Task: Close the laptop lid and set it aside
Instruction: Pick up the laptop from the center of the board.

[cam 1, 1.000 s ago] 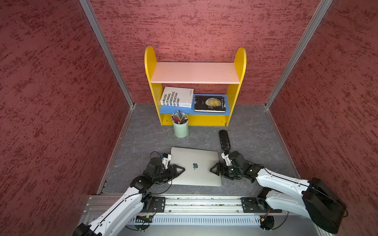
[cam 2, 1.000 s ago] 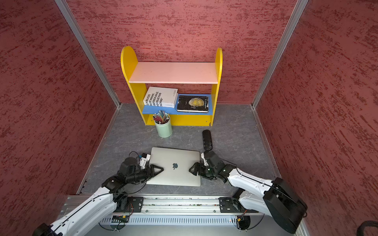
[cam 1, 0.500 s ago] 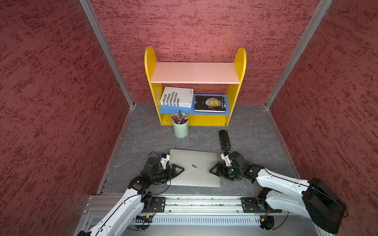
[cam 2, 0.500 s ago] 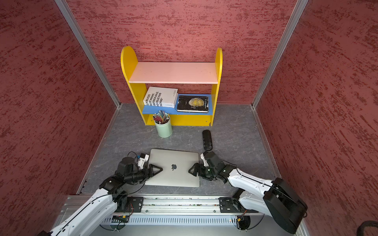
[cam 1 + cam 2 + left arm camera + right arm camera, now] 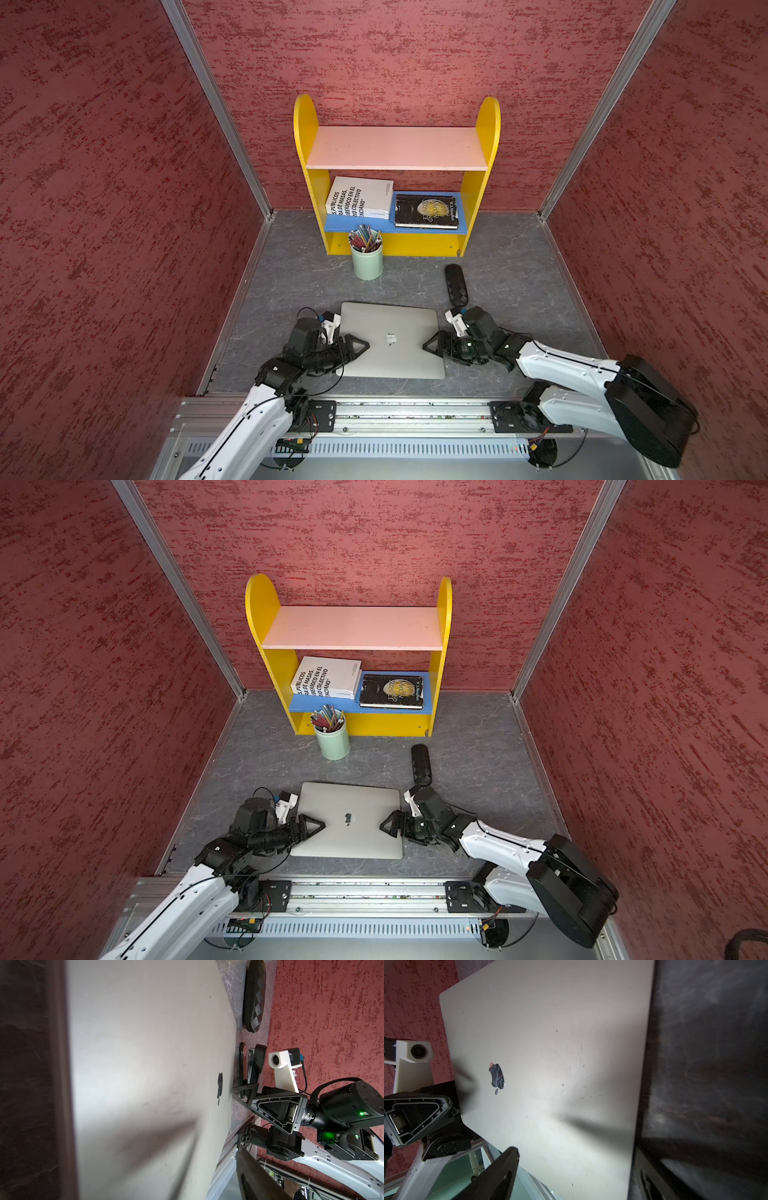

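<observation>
The silver-grey laptop (image 5: 390, 361) lies flat on the grey floor with its lid (image 5: 550, 1043) down and the apple logo facing up. My left gripper (image 5: 355, 347) is at the laptop's left edge, with its upper finger (image 5: 255, 1174) reaching over the lid and a gap under it. At the right edge is my right gripper (image 5: 434, 345), its jaws set wide above and below that edge. Its upper finger (image 5: 502, 1172) hovers off the lid. Both top views show the two grippers facing each other across the laptop (image 5: 349, 841).
A black oblong object (image 5: 456, 284) lies just beyond the right gripper. A green cup of pencils (image 5: 368, 262) stands in front of the yellow shelf (image 5: 303, 137), which holds a white book (image 5: 361, 197) and a black book (image 5: 428, 212). Red walls enclose three sides. The metal rail (image 5: 395, 409) runs along the near edge.
The left arm has drawn slightly back to the left, and the laptop has shifted a little that way. The right arm has stayed in place.
</observation>
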`<act>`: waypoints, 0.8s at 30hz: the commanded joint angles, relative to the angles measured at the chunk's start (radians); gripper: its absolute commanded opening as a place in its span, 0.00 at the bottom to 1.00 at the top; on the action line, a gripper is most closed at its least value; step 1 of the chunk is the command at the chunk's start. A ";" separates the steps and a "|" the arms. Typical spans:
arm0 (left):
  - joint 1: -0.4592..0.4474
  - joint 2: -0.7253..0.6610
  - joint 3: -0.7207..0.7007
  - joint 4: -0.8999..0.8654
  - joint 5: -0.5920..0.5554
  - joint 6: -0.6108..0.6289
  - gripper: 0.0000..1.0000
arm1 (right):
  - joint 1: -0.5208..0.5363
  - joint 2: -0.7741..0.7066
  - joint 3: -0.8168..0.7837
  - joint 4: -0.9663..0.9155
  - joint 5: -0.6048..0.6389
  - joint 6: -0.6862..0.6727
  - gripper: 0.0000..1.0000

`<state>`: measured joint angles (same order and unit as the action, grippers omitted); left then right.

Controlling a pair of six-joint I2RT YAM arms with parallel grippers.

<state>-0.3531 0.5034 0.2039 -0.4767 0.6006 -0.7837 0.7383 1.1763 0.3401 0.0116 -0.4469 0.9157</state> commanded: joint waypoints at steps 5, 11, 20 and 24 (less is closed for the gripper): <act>0.006 -0.025 0.070 -0.027 -0.023 0.020 0.66 | -0.007 0.032 0.007 -0.038 0.005 -0.022 0.91; 0.006 -0.035 0.090 -0.040 -0.022 0.018 0.54 | -0.008 0.050 0.013 -0.033 -0.001 -0.025 0.91; 0.006 -0.058 0.097 -0.031 0.008 0.001 0.36 | -0.010 0.050 0.016 -0.035 -0.004 -0.025 0.91; 0.006 -0.070 0.095 -0.026 0.017 -0.006 0.30 | -0.010 0.046 0.010 -0.032 -0.003 -0.024 0.91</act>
<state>-0.3473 0.4473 0.2634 -0.5610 0.5758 -0.7883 0.7292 1.2079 0.3618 0.0139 -0.4515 0.9051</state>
